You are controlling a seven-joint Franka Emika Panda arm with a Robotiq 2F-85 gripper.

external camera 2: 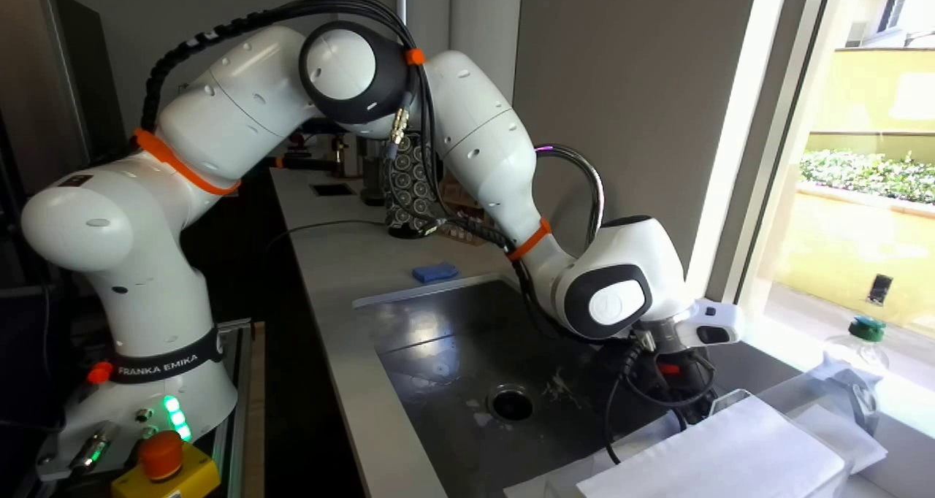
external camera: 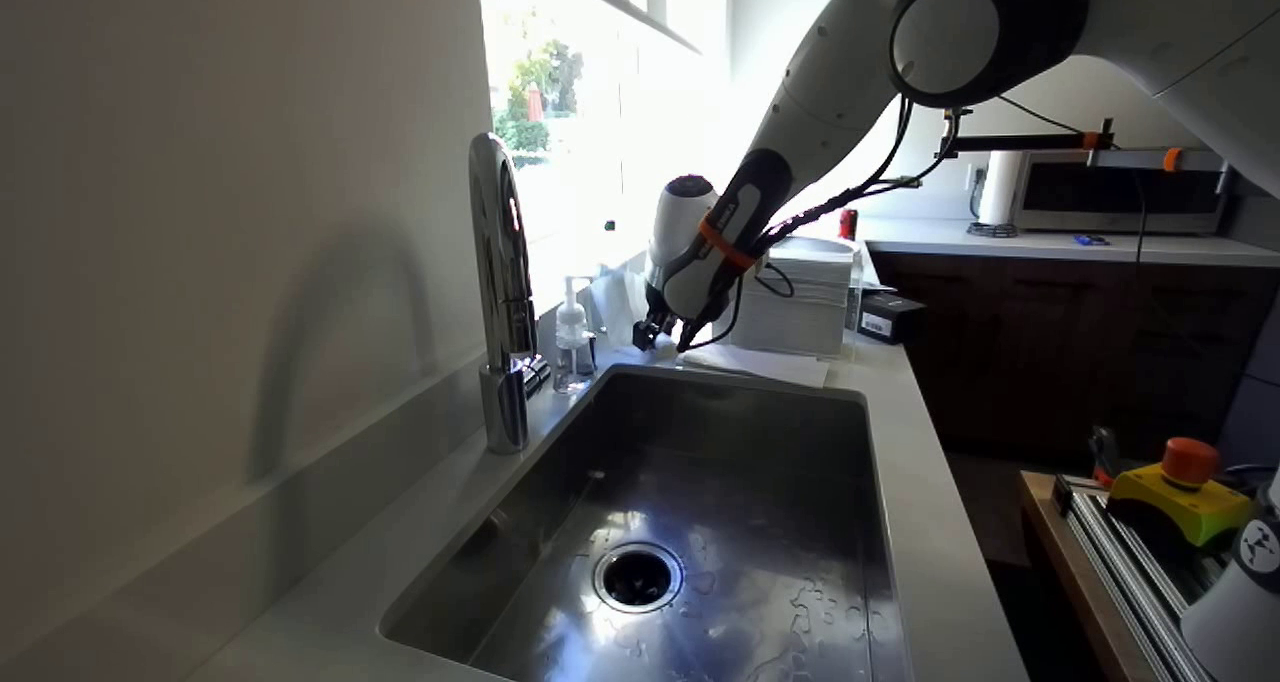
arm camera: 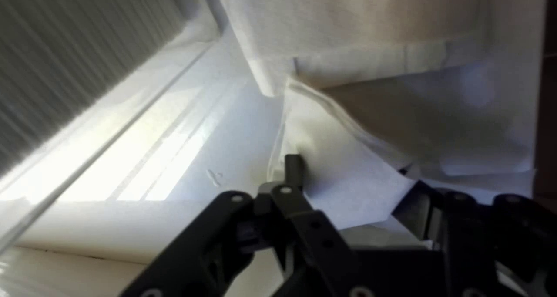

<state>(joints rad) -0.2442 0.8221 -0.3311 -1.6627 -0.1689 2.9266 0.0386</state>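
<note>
My gripper [arm camera: 354,183] is low over the counter beyond the sink, its fingers apart. Between them lies a folded white paper sheet [arm camera: 343,157], which looks like a napkin or towel. The left finger [arm camera: 294,170] overlaps the sheet's left side, and the right finger [arm camera: 417,205] is by its corner. Whether both press on it I cannot tell. A stack of white sheets [arm camera: 348,22] stands just beyond; an exterior view shows this stack [external camera: 790,307] beside the gripper [external camera: 667,340]. In an exterior view the fingertips are hidden behind cables and a white pile [external camera 2: 716,454].
A steel sink [external camera: 760,502] lies in front, with a tall faucet [external camera: 500,292] and a clear soap dispenser [external camera: 572,342] along the wall side. A black box [external camera: 890,317] sits by the stack. A blue sponge [external camera 2: 435,272] and a green-capped bottle [external camera 2: 867,330] also show.
</note>
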